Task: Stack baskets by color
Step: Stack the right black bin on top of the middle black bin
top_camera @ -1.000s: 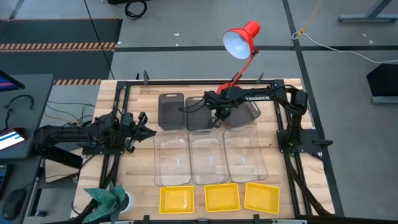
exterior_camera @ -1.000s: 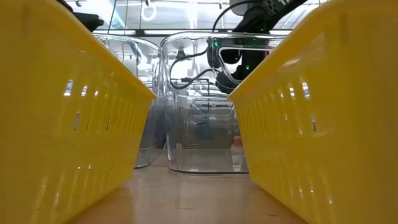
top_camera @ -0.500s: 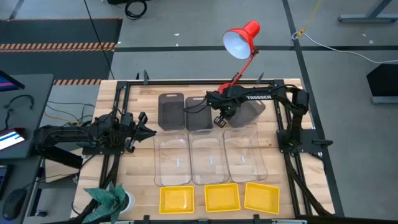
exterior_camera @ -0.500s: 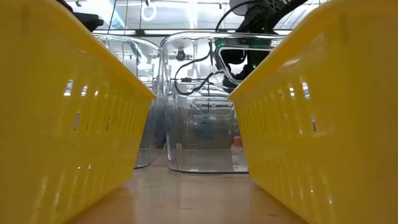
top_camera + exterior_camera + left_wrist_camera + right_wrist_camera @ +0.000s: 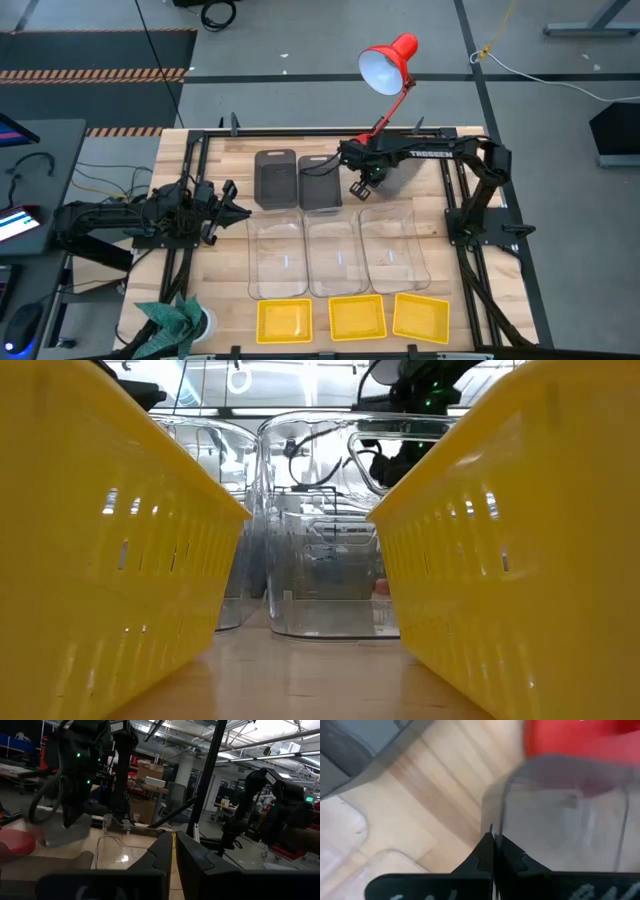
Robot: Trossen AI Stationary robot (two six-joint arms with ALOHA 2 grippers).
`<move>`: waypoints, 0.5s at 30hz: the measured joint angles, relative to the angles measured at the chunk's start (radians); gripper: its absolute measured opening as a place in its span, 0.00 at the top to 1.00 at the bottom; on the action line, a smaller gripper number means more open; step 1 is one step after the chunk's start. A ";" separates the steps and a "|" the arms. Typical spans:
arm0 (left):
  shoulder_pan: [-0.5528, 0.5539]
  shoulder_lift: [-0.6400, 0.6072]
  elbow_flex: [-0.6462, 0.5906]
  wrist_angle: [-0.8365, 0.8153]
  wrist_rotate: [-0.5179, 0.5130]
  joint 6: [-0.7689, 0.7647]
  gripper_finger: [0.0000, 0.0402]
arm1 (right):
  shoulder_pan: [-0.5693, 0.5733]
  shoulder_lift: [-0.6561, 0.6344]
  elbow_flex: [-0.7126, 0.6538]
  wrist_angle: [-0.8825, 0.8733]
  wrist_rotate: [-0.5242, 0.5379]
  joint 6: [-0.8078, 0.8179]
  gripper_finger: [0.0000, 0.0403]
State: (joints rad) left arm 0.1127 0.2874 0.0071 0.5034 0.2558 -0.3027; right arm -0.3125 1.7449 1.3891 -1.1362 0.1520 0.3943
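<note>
High view: right claw [image 5: 362, 187] pinched on rim of third dark grey basket [image 5: 392, 172], lifted tilted by red lamp [image 5: 385, 65]; two grey baskets [image 5: 275, 180] flat, long axis front-back; clear baskets [image 5: 337, 255] and yellow baskets [image 5: 357, 317] empty in rows. Left claw [image 5: 232, 208] nearly closed, holding nothing, at desk [image 5: 225, 290] left. Right wrist view: fingertips [image 5: 492, 842] closed on grey wall.

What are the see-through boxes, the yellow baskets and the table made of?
The see-through boxes look like clear, glossy plastic: the table shows through them and their edges catch the light. The yellow baskets look like shiny moulded plastic with slotted sides. The table looks like pale wood, with grain lines along its boards.
</note>
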 joint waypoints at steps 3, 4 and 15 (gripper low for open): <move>0.000 0.000 0.000 0.000 0.000 0.000 0.92 | 0.005 -0.031 0.000 -0.031 0.023 0.006 0.99; 0.000 0.000 0.000 0.000 0.000 0.000 0.91 | 0.009 -0.042 0.000 -0.043 0.023 0.012 0.99; 0.000 0.000 0.000 0.000 0.000 0.000 0.93 | 0.056 -0.152 0.000 -0.109 0.036 0.072 0.99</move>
State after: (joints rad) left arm 0.1127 0.2876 0.0068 0.5034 0.2558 -0.3027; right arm -0.2564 1.5927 1.3891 -1.2453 0.1883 0.4662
